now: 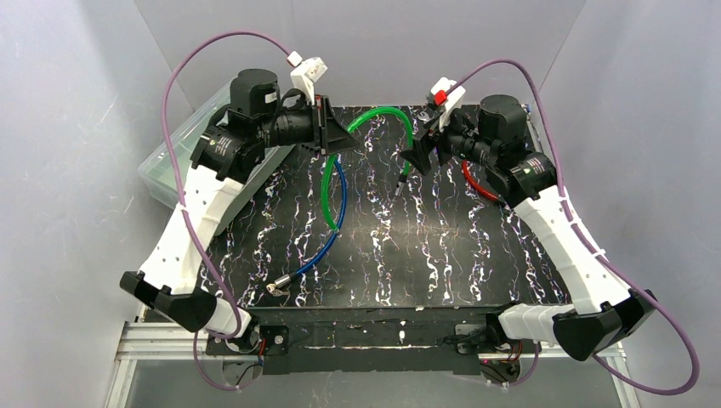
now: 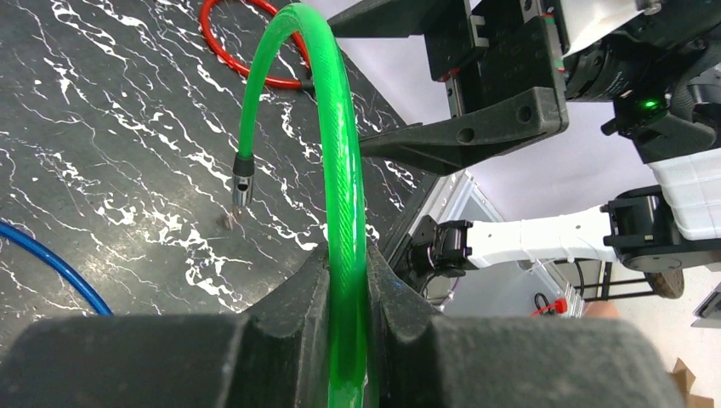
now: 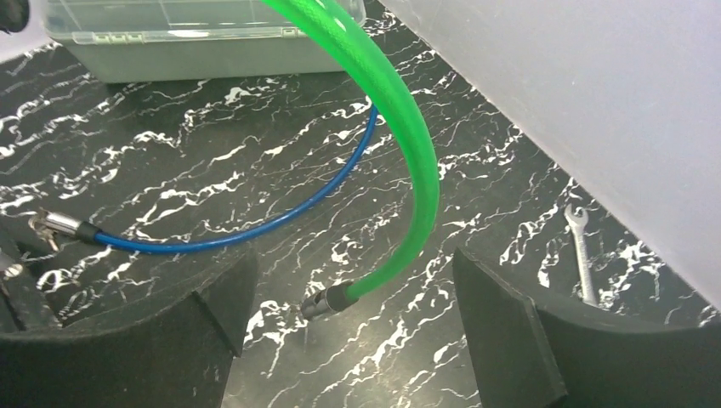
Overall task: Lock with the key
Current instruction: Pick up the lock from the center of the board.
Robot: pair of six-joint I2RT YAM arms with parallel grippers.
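Observation:
A green cable lock (image 1: 384, 110) arches above the black marbled table (image 1: 425, 255). My left gripper (image 1: 342, 136) is shut on it partway along; in the left wrist view the green cable (image 2: 340, 170) runs between the closed fingers of the left gripper (image 2: 349, 259). The cable's free metal tip (image 1: 399, 184) hangs down just above the table. My right gripper (image 1: 415, 154) is open beside that hanging part. In the right wrist view the tip (image 3: 326, 303) lies between the spread fingers of the right gripper (image 3: 353, 272), touching neither. I cannot make out a key.
A blue cable (image 1: 333, 221) lies on the table, its metal end (image 1: 277, 288) near the front. A red cable (image 1: 479, 184) lies under the right arm. A clear plastic bin (image 1: 167, 163) stands at the left edge. A small wrench (image 3: 581, 248) lies by the back wall.

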